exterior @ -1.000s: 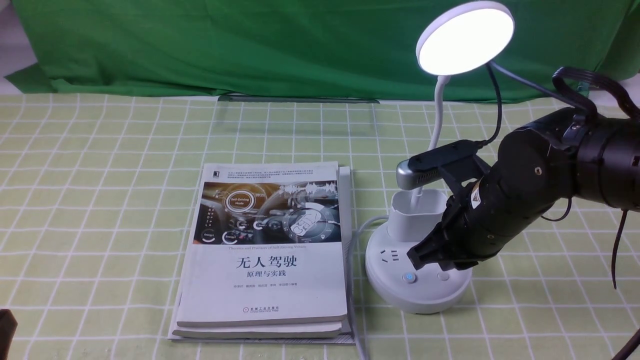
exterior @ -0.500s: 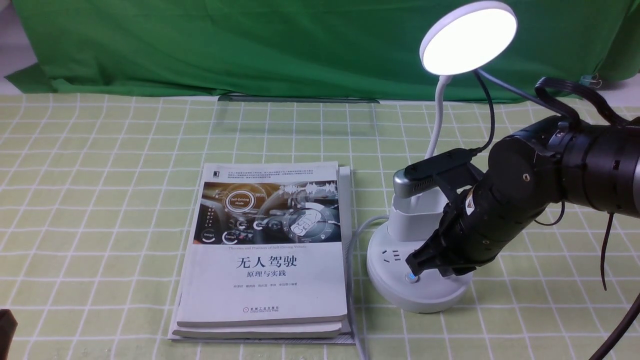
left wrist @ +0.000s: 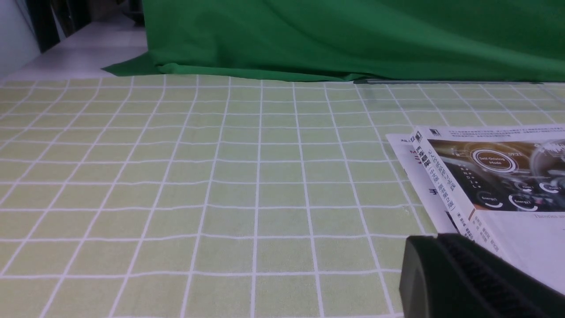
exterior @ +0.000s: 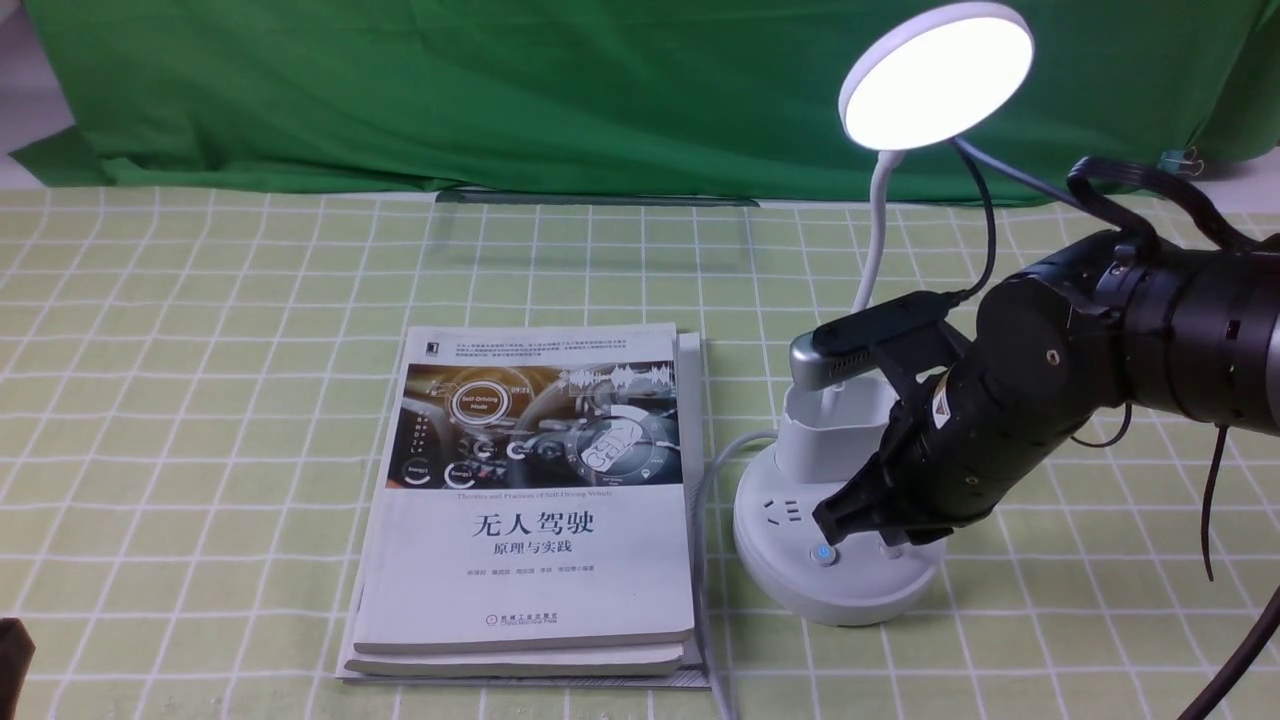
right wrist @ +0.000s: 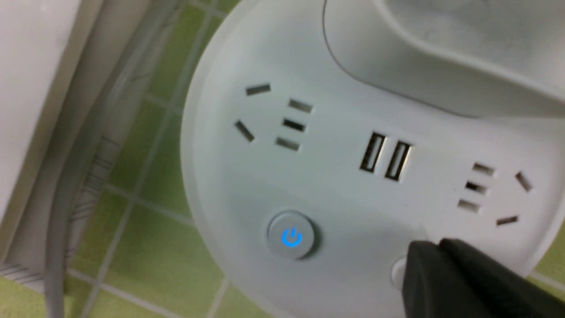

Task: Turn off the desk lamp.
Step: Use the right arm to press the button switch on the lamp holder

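Note:
The white desk lamp stands right of the middle, and its round disc head point(exterior: 935, 75) is lit. Its thin neck point(exterior: 870, 250) rises from the cup holder point(exterior: 830, 425) on the round base point(exterior: 790, 585). One button point(exterior: 822, 555) glows blue and also shows in the right wrist view point(right wrist: 291, 236). My right gripper point(exterior: 850, 518) is shut, and its tips point(right wrist: 430, 251) sit over the plain white button point(right wrist: 398, 271), hiding most of it. My left gripper point(left wrist: 437, 240) is shut and empty, held up at the table's near left point(exterior: 12, 650).
Stacked books point(exterior: 530, 500) lie just left of the lamp base and also show in the left wrist view point(left wrist: 507, 176). The lamp's grey cable point(exterior: 710, 480) runs between the books and the base. A green cloth point(exterior: 500, 90) hangs at the back.
My right gripper dipped onto the lamp base, then rose slightly. The lamp shifted a little to the right. Its head stays lit.

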You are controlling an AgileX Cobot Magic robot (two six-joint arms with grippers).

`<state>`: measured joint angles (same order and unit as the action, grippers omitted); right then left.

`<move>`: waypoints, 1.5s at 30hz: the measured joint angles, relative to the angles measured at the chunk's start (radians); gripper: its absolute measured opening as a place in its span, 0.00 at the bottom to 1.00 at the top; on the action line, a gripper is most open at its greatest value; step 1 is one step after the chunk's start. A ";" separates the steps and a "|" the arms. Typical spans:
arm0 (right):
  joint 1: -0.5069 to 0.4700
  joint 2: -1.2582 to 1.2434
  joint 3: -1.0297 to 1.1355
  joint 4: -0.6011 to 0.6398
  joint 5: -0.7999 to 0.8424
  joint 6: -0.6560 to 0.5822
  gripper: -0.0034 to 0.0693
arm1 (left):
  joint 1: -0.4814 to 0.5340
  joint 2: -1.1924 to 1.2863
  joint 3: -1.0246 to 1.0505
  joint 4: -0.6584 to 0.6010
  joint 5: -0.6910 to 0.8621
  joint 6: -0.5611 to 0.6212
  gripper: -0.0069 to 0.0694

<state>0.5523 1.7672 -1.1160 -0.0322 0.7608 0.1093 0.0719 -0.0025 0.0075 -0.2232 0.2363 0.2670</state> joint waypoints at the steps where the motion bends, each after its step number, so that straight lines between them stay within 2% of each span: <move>1: -0.001 0.005 0.000 0.000 -0.001 0.000 0.09 | 0.000 0.000 0.000 0.000 0.000 0.000 0.09; 14: -0.002 0.040 -0.014 -0.004 0.007 0.000 0.09 | 0.000 0.000 0.000 0.000 0.000 0.000 0.09; 24: -0.002 -0.054 -0.006 -0.004 0.007 0.003 0.09 | 0.000 0.000 0.000 0.000 0.000 0.000 0.09; 34: -0.002 -0.030 0.070 -0.004 -0.087 0.019 0.09 | 0.000 0.000 0.000 0.000 0.000 0.000 0.09; 45: -0.012 0.001 0.064 -0.002 -0.093 0.022 0.09 | 0.000 0.000 0.000 0.000 0.000 0.000 0.09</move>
<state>0.5404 1.7681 -1.0518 -0.0344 0.6678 0.1315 0.0719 -0.0025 0.0075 -0.2232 0.2363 0.2670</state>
